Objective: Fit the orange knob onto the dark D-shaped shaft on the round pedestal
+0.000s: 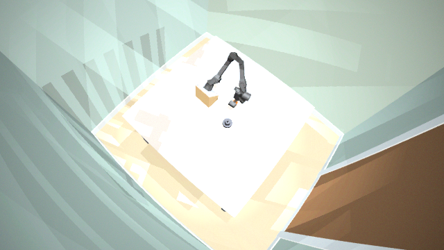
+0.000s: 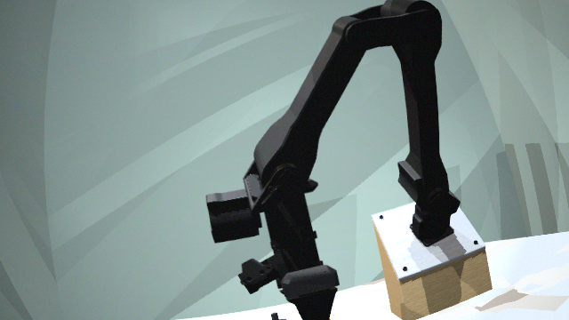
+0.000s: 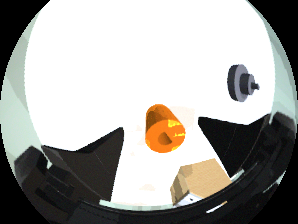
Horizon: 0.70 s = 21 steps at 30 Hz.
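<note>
The orange knob (image 1: 236,101) (image 3: 156,143) stands on the table, partly hidden by the gripper in the top view. Its near end in the wrist view shows a dark wedge-like opening. My gripper (image 3: 162,125) is open and empty, pointing down over the knob, with one finger to each side of it in the wrist view; its height above the knob is unclear. The round grey pedestal (image 1: 224,125) (image 3: 233,84) stands apart from the knob, at the right in the wrist view. Its dark shaft (image 3: 255,86) (image 2: 275,316) points up; its flat side cannot be made out. The fingertips are cut off in the exterior view.
The arm's base stands on a wooden block (image 1: 205,97) (image 2: 444,284) (image 3: 204,176) with a metal top plate (image 2: 391,227). The block is near the bottom of the wrist view. The white table (image 1: 222,167) has its edges well away from the knob and pedestal.
</note>
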Available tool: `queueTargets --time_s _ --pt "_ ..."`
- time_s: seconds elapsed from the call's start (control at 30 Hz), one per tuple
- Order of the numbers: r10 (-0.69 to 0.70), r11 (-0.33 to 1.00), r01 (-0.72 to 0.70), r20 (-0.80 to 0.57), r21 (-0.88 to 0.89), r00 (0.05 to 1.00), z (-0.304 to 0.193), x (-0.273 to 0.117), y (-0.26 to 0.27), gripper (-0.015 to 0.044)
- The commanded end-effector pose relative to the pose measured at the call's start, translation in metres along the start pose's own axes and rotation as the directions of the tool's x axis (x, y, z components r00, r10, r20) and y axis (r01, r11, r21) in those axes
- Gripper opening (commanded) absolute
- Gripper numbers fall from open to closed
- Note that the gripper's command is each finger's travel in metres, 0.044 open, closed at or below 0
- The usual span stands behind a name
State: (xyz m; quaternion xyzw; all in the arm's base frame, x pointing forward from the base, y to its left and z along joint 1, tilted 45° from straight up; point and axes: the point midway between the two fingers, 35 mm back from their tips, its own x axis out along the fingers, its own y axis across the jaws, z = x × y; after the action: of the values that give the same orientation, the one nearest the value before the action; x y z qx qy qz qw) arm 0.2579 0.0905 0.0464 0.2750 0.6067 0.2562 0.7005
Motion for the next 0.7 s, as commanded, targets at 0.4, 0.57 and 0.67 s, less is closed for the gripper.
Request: queueTargets --time_s 0.4,0.57,0.67 --pt "0.000 1.000 0.000 -0.003 0.011 1.000 -0.004 0.026 -0.001 0.0440" --pt "0.002 1.000 -0.002 -0.003 0.011 1.000 -0.005 0.033 0.000 0.0440" --pt "0.003 1.000 -0.003 -0.003 0.011 1.000 -0.005 0.034 0.000 0.0414"
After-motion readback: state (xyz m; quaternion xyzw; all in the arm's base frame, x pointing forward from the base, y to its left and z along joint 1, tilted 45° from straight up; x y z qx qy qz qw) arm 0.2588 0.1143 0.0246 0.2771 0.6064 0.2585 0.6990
